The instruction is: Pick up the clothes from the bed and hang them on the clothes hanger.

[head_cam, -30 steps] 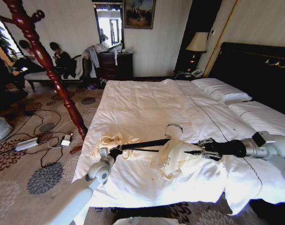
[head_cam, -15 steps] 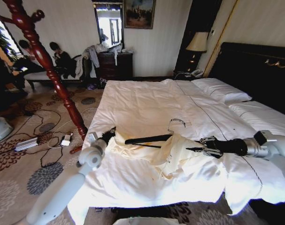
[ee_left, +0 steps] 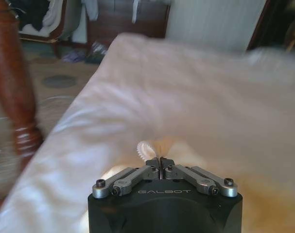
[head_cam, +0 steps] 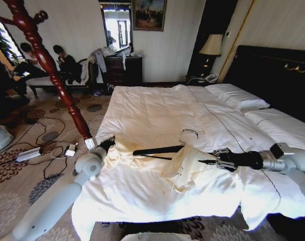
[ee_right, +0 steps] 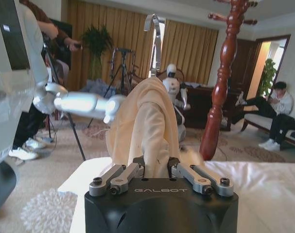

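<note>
Cloth (head_cam: 185,168) pinched in both my grippers, left (head_cam: 110,142) at bed's (head_cam: 157,108) side edge, right (head_cam: 208,161) gripping cloth over hanger (head_cam: 157,150); I should pull gently, keeping the fabric seated.

The head view looks forward and down from above the long side of the bed (head_cam: 157,108), taking in the whole duvet, the headboard at the right of the frame and the room behind.

The left wrist view sits close behind the left tool (ee_left: 161,162), low over the bed's edge, facing along the duvet toward the far wall.

The right wrist view sits close behind the right tool (ee_right: 157,167), nearly level, facing across the bed's foot into the room.

The red-brown coat stand (head_cam: 46,65) stands at the upper left of the head frame, at the left edge of the left wrist frame and right of centre in the right wrist frame.
</note>
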`<state>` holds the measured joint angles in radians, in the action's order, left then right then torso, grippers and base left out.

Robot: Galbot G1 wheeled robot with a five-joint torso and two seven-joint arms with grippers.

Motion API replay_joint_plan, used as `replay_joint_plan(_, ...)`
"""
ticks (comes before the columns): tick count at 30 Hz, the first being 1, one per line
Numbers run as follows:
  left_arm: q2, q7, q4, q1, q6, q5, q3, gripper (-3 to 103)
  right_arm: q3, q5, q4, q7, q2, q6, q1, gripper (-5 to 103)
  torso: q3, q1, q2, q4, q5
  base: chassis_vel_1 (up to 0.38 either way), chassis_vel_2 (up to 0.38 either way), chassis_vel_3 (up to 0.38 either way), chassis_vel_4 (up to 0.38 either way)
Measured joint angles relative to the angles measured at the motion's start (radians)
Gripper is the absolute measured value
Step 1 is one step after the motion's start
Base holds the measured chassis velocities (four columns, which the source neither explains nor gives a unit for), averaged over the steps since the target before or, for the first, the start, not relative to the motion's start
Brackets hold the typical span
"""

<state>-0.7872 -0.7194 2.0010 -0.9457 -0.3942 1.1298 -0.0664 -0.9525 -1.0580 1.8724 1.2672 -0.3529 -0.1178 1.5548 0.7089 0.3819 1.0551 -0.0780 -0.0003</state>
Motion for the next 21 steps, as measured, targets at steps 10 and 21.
replay_joint_plan(10,0.176,-0.042,0.062,-0.062,-0.056,-0.343,0.036,28,0.007,-0.056,0.021,-0.024,-0.010,0.004,-0.001,19,0.000,0.000,0.000,0.0003,0.0001,0.000,0.000,0.000,0.000)
replay_joint_plan(21,0.306,0.354,0.152,-0.067,0.187,-0.534,0.048,71,0.008,-0.093,0.028,-0.048,-0.018,0.009,-0.005,19,0.000,0.000,0.000,0.0001,0.0003,0.000,0.000,0.000,0.000)
